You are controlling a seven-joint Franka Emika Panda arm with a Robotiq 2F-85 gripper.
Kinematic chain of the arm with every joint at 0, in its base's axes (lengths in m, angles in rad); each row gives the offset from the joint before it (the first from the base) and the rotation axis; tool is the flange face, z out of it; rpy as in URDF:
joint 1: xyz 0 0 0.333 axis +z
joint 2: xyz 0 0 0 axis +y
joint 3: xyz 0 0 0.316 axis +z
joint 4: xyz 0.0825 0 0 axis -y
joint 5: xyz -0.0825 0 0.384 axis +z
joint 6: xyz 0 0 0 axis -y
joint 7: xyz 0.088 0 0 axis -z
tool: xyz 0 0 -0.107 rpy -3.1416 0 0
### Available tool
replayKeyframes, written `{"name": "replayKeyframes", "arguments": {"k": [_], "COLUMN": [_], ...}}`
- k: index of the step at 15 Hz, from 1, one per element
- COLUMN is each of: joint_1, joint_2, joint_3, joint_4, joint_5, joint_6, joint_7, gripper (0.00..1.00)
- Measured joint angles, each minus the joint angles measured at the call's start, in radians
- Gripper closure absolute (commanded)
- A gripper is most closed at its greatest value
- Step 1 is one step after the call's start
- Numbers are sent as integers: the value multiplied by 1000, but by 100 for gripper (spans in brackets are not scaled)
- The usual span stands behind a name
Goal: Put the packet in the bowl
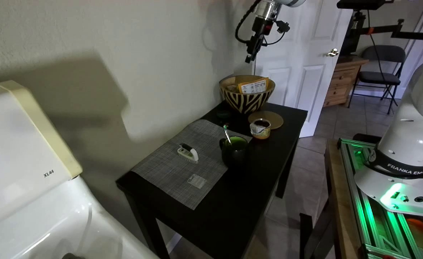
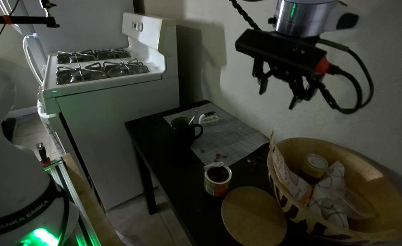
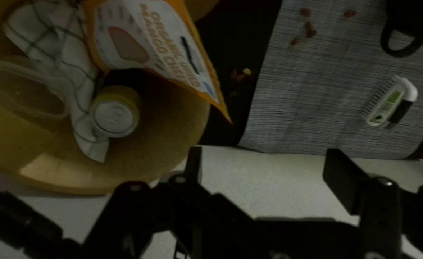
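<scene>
The packet [image 1: 253, 87], orange with white printed panels, leans inside the zebra-striped bowl [image 1: 245, 103] against its side, its top edge sticking up past the rim. In an exterior view the packet [image 2: 286, 174] rests along the near-left wall of the bowl [image 2: 372, 181]. The wrist view shows the packet [image 3: 161, 46] and the bowl [image 3: 168, 133] at upper left. My gripper [image 2: 277, 98] is open and empty, above the bowl and apart from it. In the wrist view the gripper [image 3: 263, 154] has wide-spread fingers with only wall and mat between them. The packet's lower part is partly hidden.
The bowl also holds a can [image 2: 314, 166], a checked cloth [image 2: 331, 194] and a clear container [image 3: 28, 86]. On the table are an opened cup [image 2: 218, 179], a round flat disc [image 2: 254, 218], a dark mug [image 1: 236, 154] with a spoon, and a brush [image 1: 188, 154]. A wall stands behind.
</scene>
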Motion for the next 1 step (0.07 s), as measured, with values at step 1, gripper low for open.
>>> {"name": "replayKeyframes", "arguments": {"k": [1], "joint_1": [23], "joint_2": [-29], "joint_3": [18], "joint_4": [-22], "joint_5": [1], "joint_6": [0], "joint_7": [8], "gripper": [0]}}
